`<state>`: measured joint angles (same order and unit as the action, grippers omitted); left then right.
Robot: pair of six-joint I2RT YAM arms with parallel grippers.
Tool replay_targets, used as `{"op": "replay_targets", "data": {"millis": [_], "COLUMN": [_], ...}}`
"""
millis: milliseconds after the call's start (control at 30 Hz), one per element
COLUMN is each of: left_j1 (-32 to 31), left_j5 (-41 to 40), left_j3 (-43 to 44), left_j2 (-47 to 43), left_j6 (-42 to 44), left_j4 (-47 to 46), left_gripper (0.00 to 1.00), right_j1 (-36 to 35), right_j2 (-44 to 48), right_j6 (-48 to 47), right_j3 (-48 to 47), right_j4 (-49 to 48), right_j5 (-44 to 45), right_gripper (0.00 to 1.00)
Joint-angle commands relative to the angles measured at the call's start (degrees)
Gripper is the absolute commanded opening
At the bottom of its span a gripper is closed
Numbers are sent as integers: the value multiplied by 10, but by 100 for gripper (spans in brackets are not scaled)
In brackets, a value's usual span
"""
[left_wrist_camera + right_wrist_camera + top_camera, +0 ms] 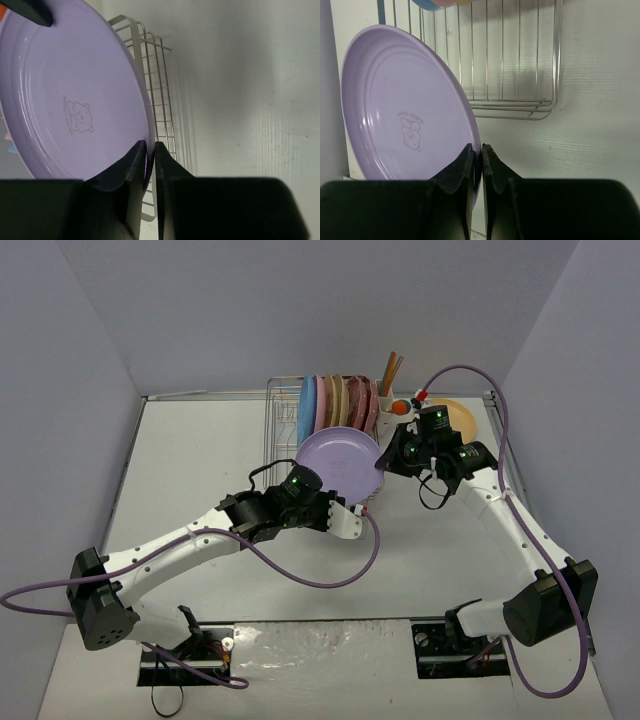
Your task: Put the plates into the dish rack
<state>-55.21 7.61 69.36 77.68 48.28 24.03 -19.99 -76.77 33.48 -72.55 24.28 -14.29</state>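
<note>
The lavender plate (338, 458) is held tilted above the front of the dish rack (284, 408). My left gripper (347, 506) is shut on its near rim, and my right gripper (386, 456) is shut on its right rim. In the left wrist view the jaws (150, 149) pinch the edge of the plate (75, 100), with the rack wires (161, 80) behind. In the right wrist view the jaws (481, 150) pinch the plate (405, 110) over the rack (520, 60). Several plates, blue (308, 403) and pink among them, stand upright at the rack's back.
An orange-yellow plate (458, 416) lies on the table right of the rack, behind my right arm. Utensils (392, 372) stick up at the rack's right back corner. Grey walls close in the table at the left, back and right.
</note>
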Motion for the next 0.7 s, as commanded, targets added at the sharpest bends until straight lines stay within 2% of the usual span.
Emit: {"op": "replay_targets", "data": {"millis": [0,100,333,367,400,467,533,667], "left_j1": [-6,-8,-10,-10,-10,-10,-10,-8], "left_j5": [-14,-14,-19,-18,-18,-19,-23,-30], "left_j3": [27,22,6,3,-1,-10,-17,-27], "left_j2": [-13,-16,-40,-45,-46,-57,-65,-71], "left_j6": [12,14,11,8,4,-5,-16,-59], "left_j4": [-26,-28,-38,-40,-40,-45,-47,-52], "left_gripper": [0,0,0,0,0,0,0,0], "right_j1": [-3,-3,-3,-3,-2,0,2,17], "right_j2": [-4,-6,-13,-15,-17,-20,-22,-22], "right_j6": [4,5,-1,-2,-3,-6,-11,-34], "right_j3": [-16,-15,-26,-29,-30,-48,-69,-143], "right_j4": [-23,-23,-23,-23,-23,-23,-24,-24], "right_j5": [-2,0,8,8,8,9,13,25], "right_gripper": [10,18,67,72,74,88,98,100]}}
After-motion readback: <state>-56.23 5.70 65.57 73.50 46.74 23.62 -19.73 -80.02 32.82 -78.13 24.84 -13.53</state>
